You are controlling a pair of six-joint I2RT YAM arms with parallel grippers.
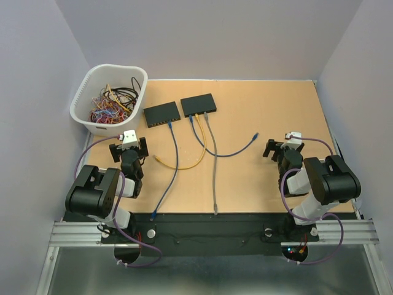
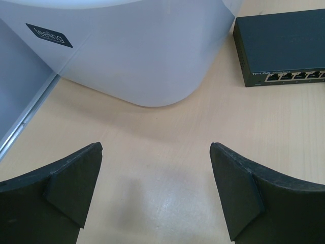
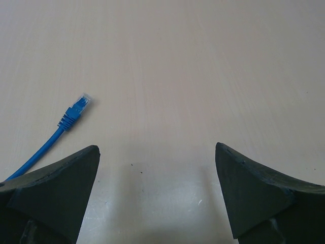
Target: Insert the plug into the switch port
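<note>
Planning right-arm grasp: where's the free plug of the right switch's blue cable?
Top view: the blue plug lies on the table, right of centre, just left of the right gripper, untouched.

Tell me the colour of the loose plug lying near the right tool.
The plug is blue with a clear tip; the right wrist view shows it best.

Bright, even overhead light; soft shadows, sharp focus.

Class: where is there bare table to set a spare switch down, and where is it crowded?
Free: far right corner, between the right switch and the table edge; also between the grey cable and right arm. Crowded: cables crossing below both switches.
</note>
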